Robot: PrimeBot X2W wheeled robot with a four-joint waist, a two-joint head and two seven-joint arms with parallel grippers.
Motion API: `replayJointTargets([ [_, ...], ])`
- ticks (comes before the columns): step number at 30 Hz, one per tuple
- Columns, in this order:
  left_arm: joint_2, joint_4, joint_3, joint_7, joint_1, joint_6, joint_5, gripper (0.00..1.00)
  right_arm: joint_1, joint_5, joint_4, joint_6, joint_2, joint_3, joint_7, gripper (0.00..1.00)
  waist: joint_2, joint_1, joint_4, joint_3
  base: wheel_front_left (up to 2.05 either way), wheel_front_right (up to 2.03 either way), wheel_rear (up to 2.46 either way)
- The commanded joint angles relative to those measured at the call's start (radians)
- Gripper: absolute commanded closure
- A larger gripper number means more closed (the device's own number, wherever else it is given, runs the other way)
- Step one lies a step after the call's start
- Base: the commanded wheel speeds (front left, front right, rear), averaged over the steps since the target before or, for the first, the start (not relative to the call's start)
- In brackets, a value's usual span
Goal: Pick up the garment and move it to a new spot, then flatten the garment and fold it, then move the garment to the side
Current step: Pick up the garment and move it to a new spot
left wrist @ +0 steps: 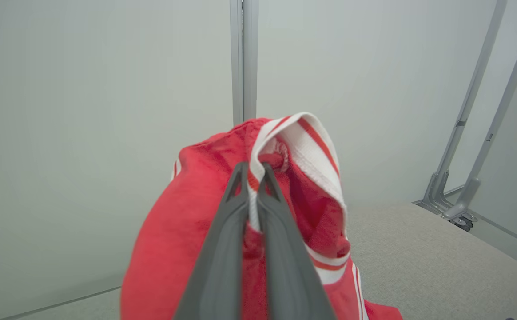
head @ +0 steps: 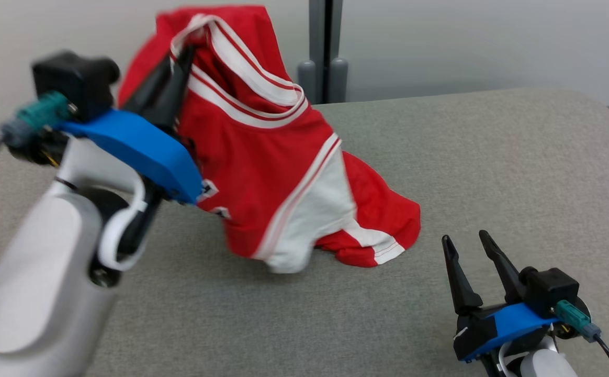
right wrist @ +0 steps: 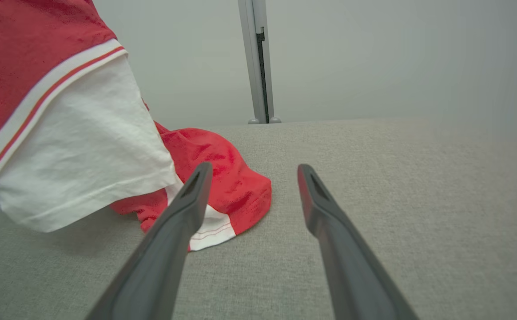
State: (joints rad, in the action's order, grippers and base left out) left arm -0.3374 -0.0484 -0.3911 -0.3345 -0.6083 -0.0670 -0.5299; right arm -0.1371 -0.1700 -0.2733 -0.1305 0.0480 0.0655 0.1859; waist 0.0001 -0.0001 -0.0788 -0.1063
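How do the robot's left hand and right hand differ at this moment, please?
The left hand is shut on the striped edge of the garment; the right hand is open and holds nothing. The left hand is raised, the garment hanging from it to the table; the right hand sits low, beside the garment's trailing end. Both are the same dark two-fingered build.

A broad table (head: 493,173) covered in grey woven fabric, with a rounded far corner, is seen across the foreground. Behind it, plain pale grey wall panels (head: 466,47) are joined at a grey upright post (head: 317,31), whose base is flanked by two rounded feet (head: 338,78). In the left wrist view, two slanted metal struts (left wrist: 467,102) are set against the wall beyond the table's edge. Everything is lit evenly and softly
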Motion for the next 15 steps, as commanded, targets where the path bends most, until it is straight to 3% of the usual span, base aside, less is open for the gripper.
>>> replayJointTargets([
  [1, -0.02, -0.015, 0.014, -0.017, -0.032, 0.009, -0.003, 1.0, -0.002, -0.008, 0.001, -0.001, 0.005, 0.003, 0.002, 0.0, -0.0001, 0.0001, 0.011, -0.001, 0.0, 0.0, 0.0],
  [8, -0.162, -0.036, 0.077, -0.114, -0.176, 0.027, 0.04, 1.0, -0.014, -0.029, -0.006, -0.001, 0.004, 0.031, 0.012, 0.0, -0.0001, 0.0001, 0.071, 0.004, 0.0, 0.0, 0.0],
  [15, -0.263, 0.035, 0.15, -0.154, -0.23, 0.022, 0.041, 1.0, -0.032, -0.022, 0.025, -0.001, 0.004, 0.048, 0.011, 0.0, -0.0001, 0.0001, 0.155, -0.029, 0.0, 0.0, 0.0],
])
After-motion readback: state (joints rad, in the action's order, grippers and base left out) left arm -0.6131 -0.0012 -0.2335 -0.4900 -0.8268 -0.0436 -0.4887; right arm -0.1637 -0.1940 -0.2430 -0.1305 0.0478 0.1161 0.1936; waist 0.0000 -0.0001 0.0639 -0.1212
